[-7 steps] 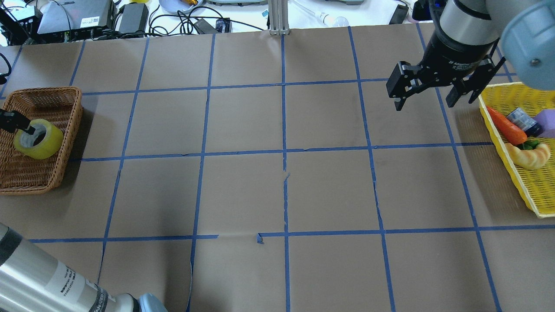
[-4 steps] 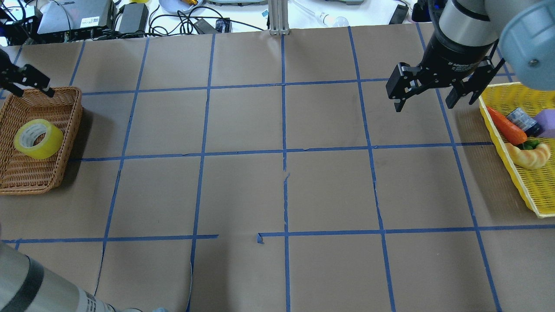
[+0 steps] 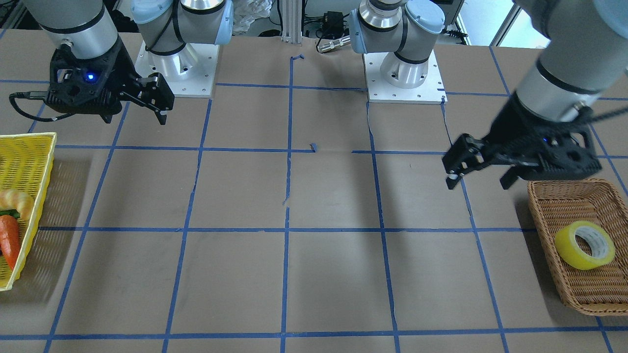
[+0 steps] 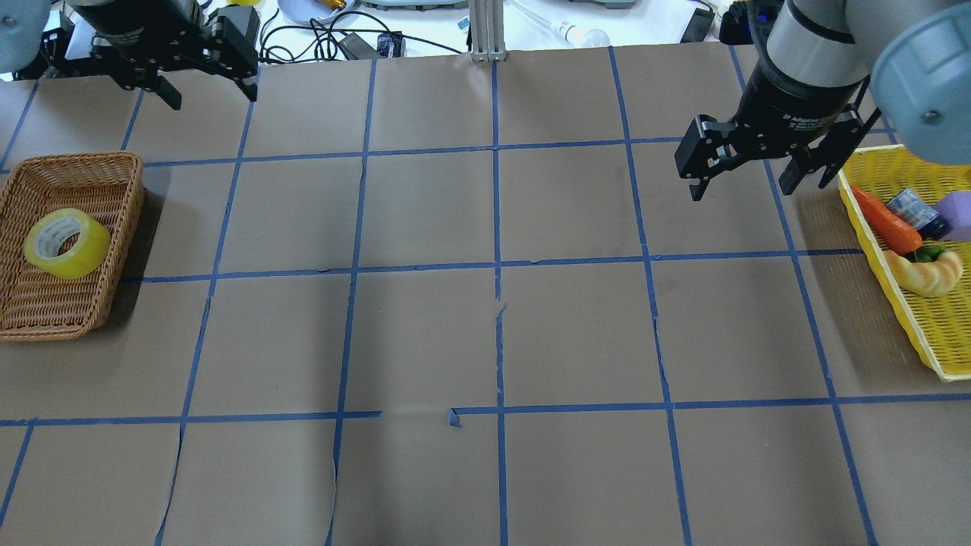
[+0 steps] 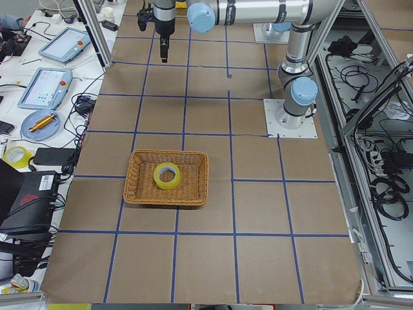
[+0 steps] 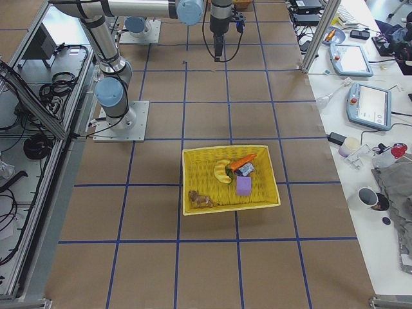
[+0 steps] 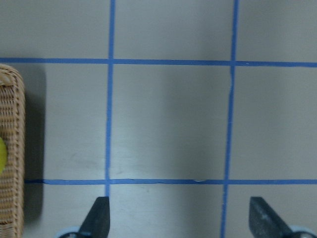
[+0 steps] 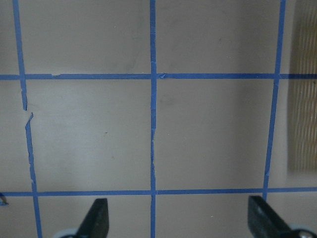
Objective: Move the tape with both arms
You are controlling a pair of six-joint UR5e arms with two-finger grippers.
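Note:
The yellow tape (image 4: 67, 244) lies on its side in a brown wicker basket (image 4: 45, 322) at the table's left end. It also shows in the front-facing view (image 3: 585, 244) and the exterior left view (image 5: 166, 175). My left gripper (image 4: 211, 97) is open and empty. It hangs high above the table, beyond the basket and to its right, and also shows in the front-facing view (image 3: 478, 185). My right gripper (image 4: 740, 189) is open and empty, next to the yellow basket. Both wrist views show wide-apart fingers (image 7: 97, 218) (image 8: 96, 218) over bare table.
A yellow basket (image 4: 922, 345) at the right end holds a carrot (image 4: 884, 220), a croissant (image 4: 927, 273) and other small items. Cables and devices (image 4: 227, 30) lie beyond the far edge. Blue tape lines grid the brown paper cover.
My left gripper let go of the tape in the wicker basket, then rose and moved away toward the far edge and to the right. The tape stays in the basket. The right gripper barely moved.

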